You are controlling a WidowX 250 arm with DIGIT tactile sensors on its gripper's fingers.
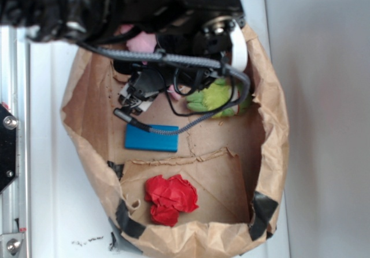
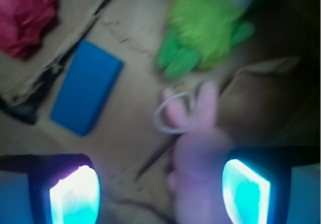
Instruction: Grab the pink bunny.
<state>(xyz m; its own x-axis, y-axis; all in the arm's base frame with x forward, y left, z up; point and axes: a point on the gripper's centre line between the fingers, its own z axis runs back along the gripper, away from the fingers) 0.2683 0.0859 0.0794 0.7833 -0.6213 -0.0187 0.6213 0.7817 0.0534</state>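
The pink bunny (image 2: 198, 153) lies on the brown paper floor of the bag, ears and its thin white loop (image 2: 173, 114) pointing away from me. In the wrist view its body sits between my two fingers, close against the right one. My gripper (image 2: 160, 191) is open and its glowing pads (image 2: 75, 196) stand wide apart, with a gap of bare paper left of the bunny. In the exterior view only a pink patch of the bunny (image 1: 141, 41) shows under the black arm, and the gripper (image 1: 139, 93) hangs inside the bag.
A lime-green plush toy (image 2: 205, 28) lies just beyond the bunny's ears. A blue flat block (image 2: 86, 87) lies to the left, a red paper wad (image 2: 25, 15) at far left. The brown paper bag's walls (image 1: 272, 125) surround everything.
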